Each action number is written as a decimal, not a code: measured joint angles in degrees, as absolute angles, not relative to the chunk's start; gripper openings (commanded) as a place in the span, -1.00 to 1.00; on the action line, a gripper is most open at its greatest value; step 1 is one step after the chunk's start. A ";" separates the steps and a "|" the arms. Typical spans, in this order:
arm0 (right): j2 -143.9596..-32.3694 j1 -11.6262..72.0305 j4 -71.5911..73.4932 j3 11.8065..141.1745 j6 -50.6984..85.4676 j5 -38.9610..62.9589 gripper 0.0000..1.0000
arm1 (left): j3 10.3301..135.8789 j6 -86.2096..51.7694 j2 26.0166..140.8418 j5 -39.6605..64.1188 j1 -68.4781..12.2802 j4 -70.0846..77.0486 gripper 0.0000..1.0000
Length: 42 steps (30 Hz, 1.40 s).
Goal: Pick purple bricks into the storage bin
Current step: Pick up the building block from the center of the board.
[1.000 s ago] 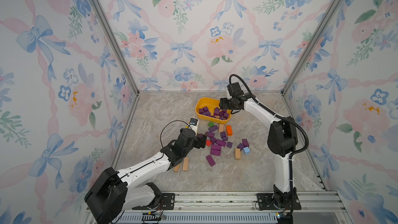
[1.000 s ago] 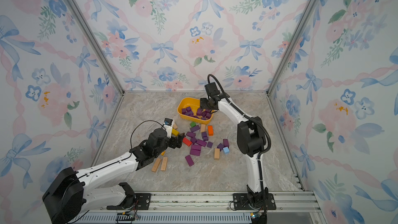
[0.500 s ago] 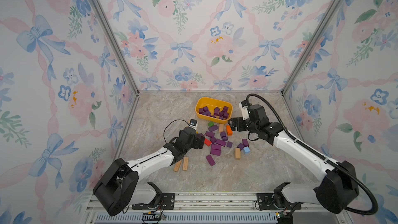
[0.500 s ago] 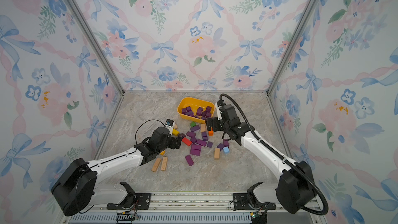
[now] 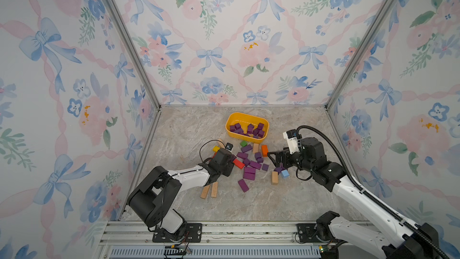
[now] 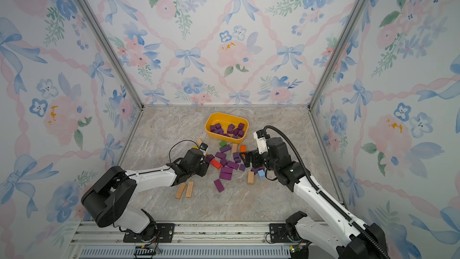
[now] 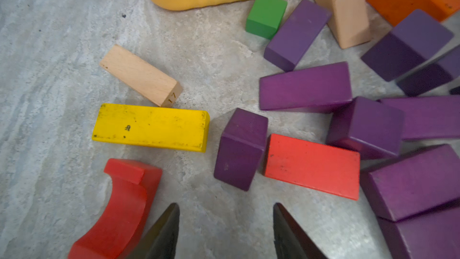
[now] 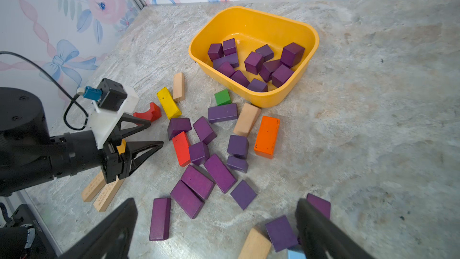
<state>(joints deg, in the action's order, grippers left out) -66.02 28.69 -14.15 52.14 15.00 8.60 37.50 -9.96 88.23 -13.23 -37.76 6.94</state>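
Purple bricks [image 5: 249,173]: about a dozen lie in the storage bin [image 8: 261,26]. A similar number are loose mid-surface [image 5: 186,130], mixed with other colours. The bin sits near the back edge, roughly central, with the loose pile just in front of it.

Left gripper [image 7: 225,205]: jaws part-way apart and empty, low over the surface. The tips are just short of a purple cube [image 7: 240,149].

Right gripper [image 8: 216,201]: jaws spread wide and empty, hovering above the right side of the pile.

Risks, left side:
- The red block [image 7: 312,166] touches one face of the purple cube. A finger may land on it instead of slipping between, or the two may be pinched together and red carried to the bin.
- The jaw gap looks about twice as wide as the cube. A large offset would shove the cube into the yellow bar [image 7: 150,127] rather than straddle it.
- The red arch [image 7: 119,208] lies right beside one finger and is likely to be nudged.

Risks, right side:
- The nearest purple brick [image 8: 281,232] touches the blue cube [image 5: 284,173] and lies beside a tan bar [image 5: 274,178], so a wide close could gather the wrong one.

Risks, shared:
- Both arms work the same small pile, so they could collide if both reach inward.
- Bricks in the bin crowd its near wall, so one dropped on them could tumble out.
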 measured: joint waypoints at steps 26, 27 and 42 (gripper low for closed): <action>-63.00 27.03 -17.15 49.67 15.00 6.90 0.96 | 44.75 -6.55 94.74 -9.21 -35.42 7.38 -0.16; -63.00 26.98 -17.32 49.67 15.00 6.92 0.95 | 44.86 -6.42 94.98 -8.99 -35.42 7.35 -0.16; -63.77 25.06 -19.49 49.67 15.03 6.90 0.94 | 48.84 -6.46 99.85 -6.50 -35.42 6.92 -0.12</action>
<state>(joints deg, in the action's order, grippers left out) -63.77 25.06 -19.49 49.67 15.03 6.90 48.84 -6.46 99.85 -6.50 -35.42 6.92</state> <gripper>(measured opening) 0.972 0.434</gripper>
